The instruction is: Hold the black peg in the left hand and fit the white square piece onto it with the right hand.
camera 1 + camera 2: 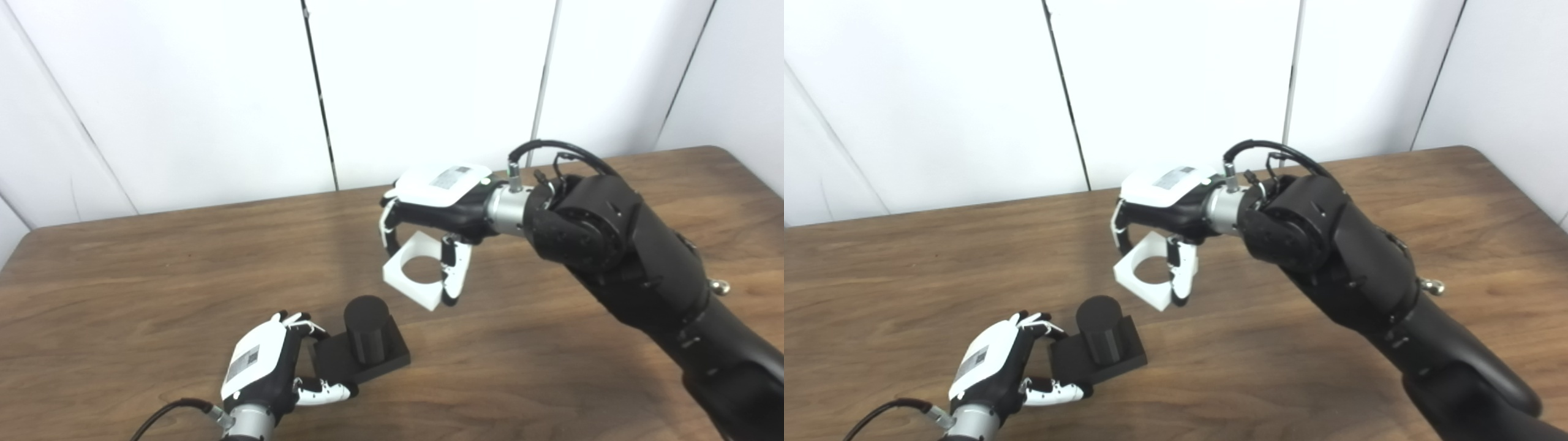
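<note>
The black peg [366, 329] is a short upright cylinder on a square black base [392, 358], resting on the wooden table near the front. My left hand [269, 364] grips the base's left edge, fingers behind and thumb in front. The white square piece [418, 270], with a round hole through it, hangs tilted in the air above and to the right of the peg, apart from it. My right hand [438, 205] is shut on that piece from above, fingers on its left edge and thumb on its right.
The brown wooden table [153, 275] runs to a white panelled wall [214, 92] at the back. My black right forearm [637, 269] crosses the table's right half. A black cable [165, 413] trails from my left wrist.
</note>
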{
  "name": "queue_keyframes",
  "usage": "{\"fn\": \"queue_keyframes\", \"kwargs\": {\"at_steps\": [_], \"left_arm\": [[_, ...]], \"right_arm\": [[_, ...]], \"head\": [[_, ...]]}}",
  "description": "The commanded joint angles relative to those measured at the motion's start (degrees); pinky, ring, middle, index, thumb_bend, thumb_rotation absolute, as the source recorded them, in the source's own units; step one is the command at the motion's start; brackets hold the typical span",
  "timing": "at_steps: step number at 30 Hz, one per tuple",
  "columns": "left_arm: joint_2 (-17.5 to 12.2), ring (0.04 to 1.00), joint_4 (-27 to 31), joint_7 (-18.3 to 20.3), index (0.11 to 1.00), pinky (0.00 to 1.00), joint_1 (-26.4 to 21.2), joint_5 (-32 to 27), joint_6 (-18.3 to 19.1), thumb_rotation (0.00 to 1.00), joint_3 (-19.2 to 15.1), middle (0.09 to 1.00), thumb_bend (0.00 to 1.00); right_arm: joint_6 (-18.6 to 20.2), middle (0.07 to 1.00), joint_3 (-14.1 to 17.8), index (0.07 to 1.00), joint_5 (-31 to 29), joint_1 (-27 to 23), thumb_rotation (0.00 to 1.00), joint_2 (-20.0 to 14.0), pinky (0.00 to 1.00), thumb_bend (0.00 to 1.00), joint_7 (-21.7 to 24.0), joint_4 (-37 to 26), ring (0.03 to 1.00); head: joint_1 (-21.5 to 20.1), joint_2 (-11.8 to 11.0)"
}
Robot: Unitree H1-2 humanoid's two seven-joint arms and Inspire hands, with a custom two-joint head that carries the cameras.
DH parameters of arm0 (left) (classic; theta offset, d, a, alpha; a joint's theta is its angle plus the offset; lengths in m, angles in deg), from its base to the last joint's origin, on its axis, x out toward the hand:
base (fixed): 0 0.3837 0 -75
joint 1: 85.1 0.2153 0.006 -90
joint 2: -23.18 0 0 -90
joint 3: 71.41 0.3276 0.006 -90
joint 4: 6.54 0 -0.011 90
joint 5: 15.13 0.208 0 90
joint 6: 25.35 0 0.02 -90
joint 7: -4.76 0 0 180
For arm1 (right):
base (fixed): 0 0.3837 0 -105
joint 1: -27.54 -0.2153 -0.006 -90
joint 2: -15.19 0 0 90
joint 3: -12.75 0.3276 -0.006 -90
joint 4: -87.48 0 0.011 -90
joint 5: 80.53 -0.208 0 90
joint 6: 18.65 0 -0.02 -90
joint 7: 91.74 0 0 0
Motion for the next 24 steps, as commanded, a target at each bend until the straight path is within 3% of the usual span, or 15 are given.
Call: {"fn": "queue_keyframes", "kwargs": {"at_steps": [1, 7, 24], "left_arm": [[0.2, 1.000, -0.8, 2.2, 0.488, 1.00, 0.9, 2.2, 0.7, 0.07, 0.5, 0.907, 0.51], [1.5, 1.000, -0.1, 4.3, 0.488, 1.00, 0.4, 5.2, 0.7, 0.07, 1.0, 0.899, 0.51], [3.9, 1.000, 0.6, 7.3, 0.489, 1.00, -1.1, 6.5, 0.7, 0.06, -0.4, 0.903, 0.51]], "right_arm": [[-0.7, 0.781, 0.9, 0.483, -0.5, -3.9, 0.13, 0.5, 0.97, 0.52, -0.4, -1.1, 0.927], [0.5, 0.787, 0.8, 0.483, -0.5, -5.0, 0.13, 1.5, 0.98, 0.52, 1.0, -1.4, 0.930], [0.4, 0.786, 0.1, 0.483, -1.9, -5.3, 0.13, 3.2, 0.98, 0.52, 1.9, -0.8, 0.929]], "head": [[1.1, 0.7], [4.8, 3.1], [6.5, 7.0]]}}
